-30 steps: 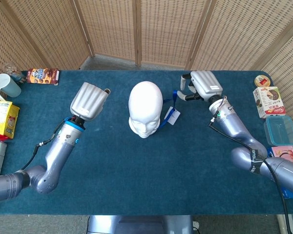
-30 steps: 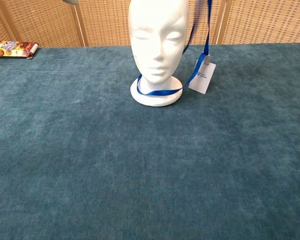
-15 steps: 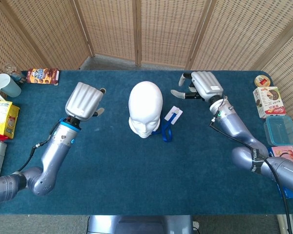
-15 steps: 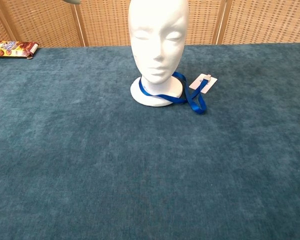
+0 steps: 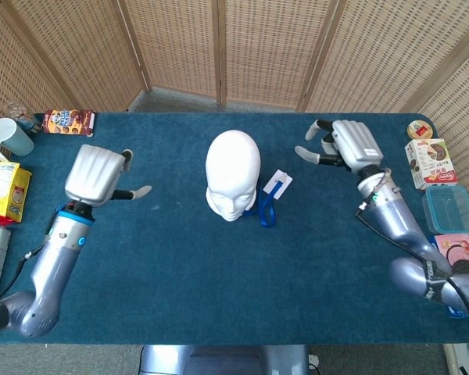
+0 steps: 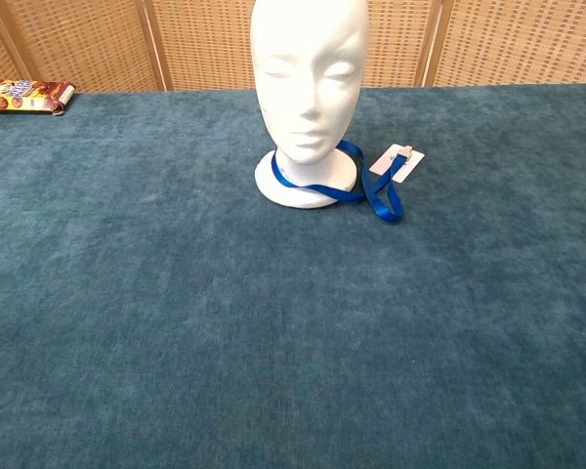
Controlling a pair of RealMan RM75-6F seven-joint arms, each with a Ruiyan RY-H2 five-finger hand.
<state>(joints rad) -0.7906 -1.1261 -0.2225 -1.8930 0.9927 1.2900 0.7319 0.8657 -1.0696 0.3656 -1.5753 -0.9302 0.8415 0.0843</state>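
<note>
1. Head view: the white mannequin head stands mid-table with the blue lanyard looped round its neck and the badge lying on the cloth just right of it. The left hand and right hand hover well apart on either side, fingers spread, holding nothing.

2. Chest view: the lanyard circles the head's base and the badge lies flat; no hand shows. The draping looks finished; any next move calls only for keeping both hands off the strap.

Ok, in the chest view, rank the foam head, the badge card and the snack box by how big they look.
1. Foam head, by far the largest.
2. Snack box, partly cut off at the left edge.
3. Badge card.
The box looks clearly bigger than the card, though the box sits farther from the camera.
</note>
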